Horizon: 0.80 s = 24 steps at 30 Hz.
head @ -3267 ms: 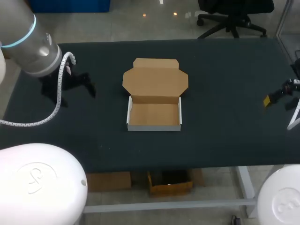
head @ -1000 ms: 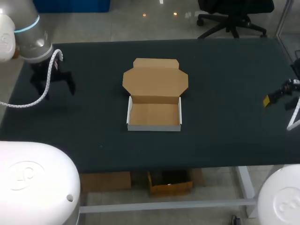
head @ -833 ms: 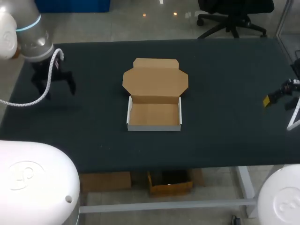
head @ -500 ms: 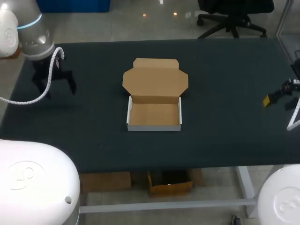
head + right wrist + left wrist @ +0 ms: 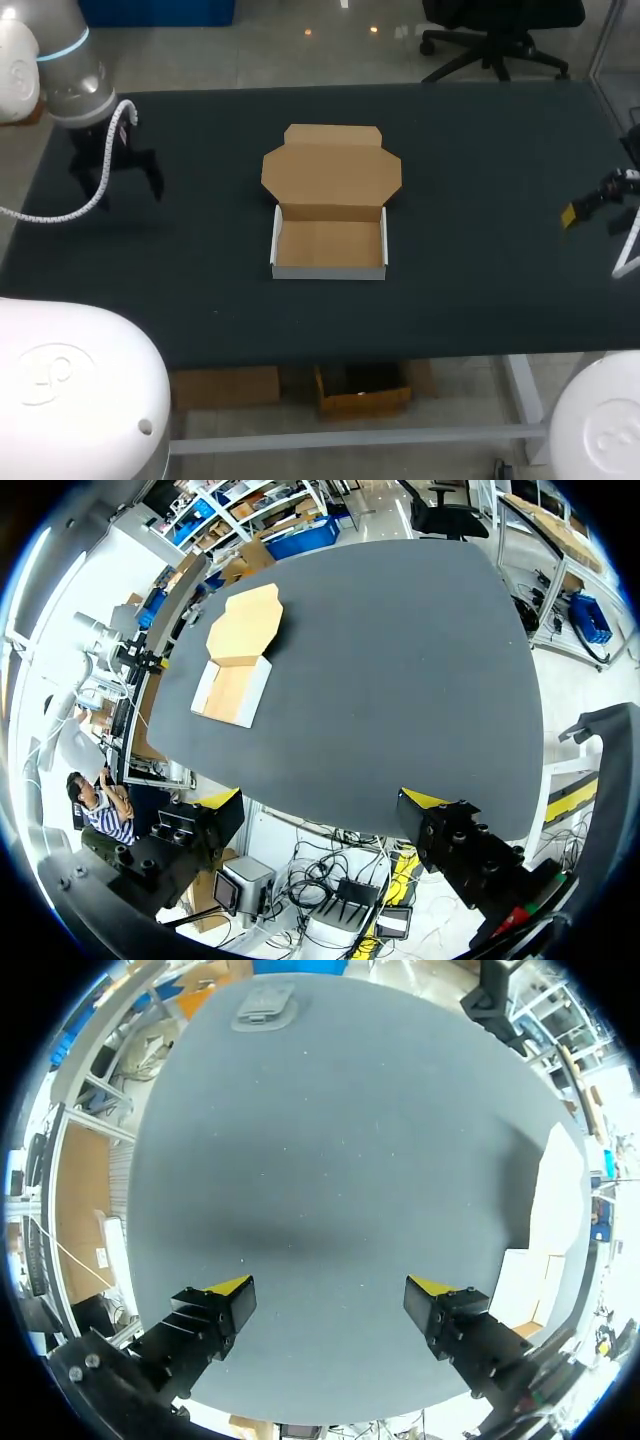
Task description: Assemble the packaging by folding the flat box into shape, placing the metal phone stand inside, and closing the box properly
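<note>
The box (image 5: 328, 238) sits at the middle of the dark worktop (image 5: 480, 160), already folded into a shallow open tray with white outer walls and a bare brown inside. Its lid (image 5: 331, 170) is hinged on the wall at 12 o'clock and lies back flat on the worktop, brown side up, with its side flaps and front tab spread out. Nothing lies in the tray. Well away from the box at about 10 o'clock, near the worktop's edge, the left gripper (image 5: 112, 175) hangs just above the surface. In the left wrist view its yellow-tipped fingers (image 5: 228, 1287) stand wide apart with only bare worktop between them, so it holds nothing. Far ahead of those fingers, close to the worktop's far edge, lies a small flat grey piece (image 5: 263, 1007). It may be the metal phone stand, but it is too small to be sure. At 3 o'clock from the box, at the worktop's edge and well apart from it, is the right gripper (image 5: 590, 205). Its wrist view shows its fingers likewise spread wide and empty, poised beyond the worktop's rim, with the box far ahead of them, lid pointing away.
</note>
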Each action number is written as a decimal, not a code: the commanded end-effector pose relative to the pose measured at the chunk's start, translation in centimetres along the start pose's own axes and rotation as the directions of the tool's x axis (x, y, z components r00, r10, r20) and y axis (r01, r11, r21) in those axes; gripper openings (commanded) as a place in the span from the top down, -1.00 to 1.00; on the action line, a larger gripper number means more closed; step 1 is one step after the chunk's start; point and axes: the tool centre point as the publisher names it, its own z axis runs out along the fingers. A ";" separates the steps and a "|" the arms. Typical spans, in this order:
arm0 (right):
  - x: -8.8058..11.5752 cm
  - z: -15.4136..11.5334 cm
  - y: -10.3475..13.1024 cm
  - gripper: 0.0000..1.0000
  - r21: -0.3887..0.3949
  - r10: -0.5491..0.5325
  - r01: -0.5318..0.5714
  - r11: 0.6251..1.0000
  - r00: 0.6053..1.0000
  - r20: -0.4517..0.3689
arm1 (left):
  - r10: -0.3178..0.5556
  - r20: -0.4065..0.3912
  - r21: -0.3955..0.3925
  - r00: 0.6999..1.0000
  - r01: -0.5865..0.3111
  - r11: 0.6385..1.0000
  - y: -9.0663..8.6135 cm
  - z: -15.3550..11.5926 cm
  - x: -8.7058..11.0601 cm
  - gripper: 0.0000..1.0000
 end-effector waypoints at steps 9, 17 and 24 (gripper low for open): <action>0.0 -0.2 -0.1 -1.00 0.003 0.000 0.000 1.000 1.000 -0.002 | 0.022 0.002 0.023 1.000 -0.022 0.999 -1.8 0.8 -1.2 -1.00; 0.0 -0.2 -0.1 -1.00 0.003 0.000 0.000 1.000 1.000 -0.002 | 0.061 -0.006 0.017 0.998 -0.061 0.998 -4.6 1.8 -2.6 -1.00; 0.0 -0.2 -0.1 -1.00 0.003 0.000 0.000 1.000 1.000 -0.002 | 0.093 -0.001 0.021 0.996 -0.093 0.995 -7.1 2.5 -3.3 -1.00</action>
